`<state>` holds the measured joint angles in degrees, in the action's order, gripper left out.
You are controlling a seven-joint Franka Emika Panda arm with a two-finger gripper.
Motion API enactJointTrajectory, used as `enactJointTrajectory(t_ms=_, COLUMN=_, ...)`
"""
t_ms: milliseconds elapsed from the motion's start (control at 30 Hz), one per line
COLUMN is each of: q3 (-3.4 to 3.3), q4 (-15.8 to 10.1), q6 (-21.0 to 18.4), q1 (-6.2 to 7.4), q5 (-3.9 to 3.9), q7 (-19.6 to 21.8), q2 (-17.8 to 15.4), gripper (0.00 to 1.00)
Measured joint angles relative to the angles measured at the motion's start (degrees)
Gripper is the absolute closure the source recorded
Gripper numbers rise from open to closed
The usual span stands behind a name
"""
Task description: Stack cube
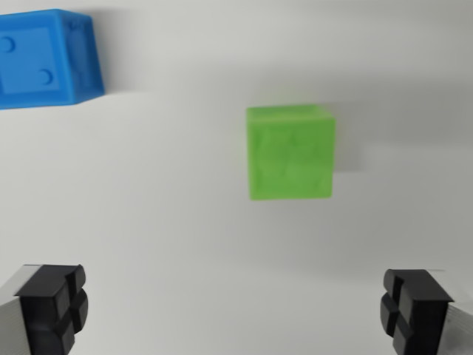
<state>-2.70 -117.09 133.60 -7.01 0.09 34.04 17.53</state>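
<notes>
A green cube (290,152) sits on the white surface a little right of the picture's middle, slightly blurred. A blue cube (46,58) with round marks on its top face lies at the upper left, cut off by the picture's left edge. My gripper (235,310) is open, its two black fingertips far apart at the bottom corners. One pad (53,305) shows at the wrist view's left, the other pad (414,309) at the wrist view's right. Nothing is between them. The green cube lies above the gap between the fingers, apart from both.
The cubes rest on a plain white tabletop (162,222). Soft shadows fall to the right of each cube.
</notes>
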Motion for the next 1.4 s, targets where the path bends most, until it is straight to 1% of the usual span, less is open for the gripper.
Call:
enactJointTrajectory(t_ms=367, q3=-0.01, q4=-0.16, q6=5.08, q1=-2.59, q5=0.88, q7=-5.54, q2=4.36, gripper=0.00)
enactJointTrajectory(t_ms=500, q3=0.00, q4=-0.14, q6=6.79, q1=-3.38, q5=1.15, q7=-6.98, q2=5.98, gripper=0.00)
enactJointTrajectory(t_ms=733, q3=0.30, q4=-0.12, q6=10.30, q1=-3.47, q5=1.33, q7=-7.19, q2=9.51, gripper=0.00)
enactJointTrajectory(t_ms=900, q3=0.36, q4=0.08, q6=12.64, q1=-3.51, q5=1.49, q7=-7.28, q2=12.08, gripper=0.00)
enactJointTrajectory(t_ms=1400, q3=0.75, q4=1.49, q6=17.52, q1=-3.80, q5=1.62, q7=-7.39, q2=18.33, gripper=0.00)
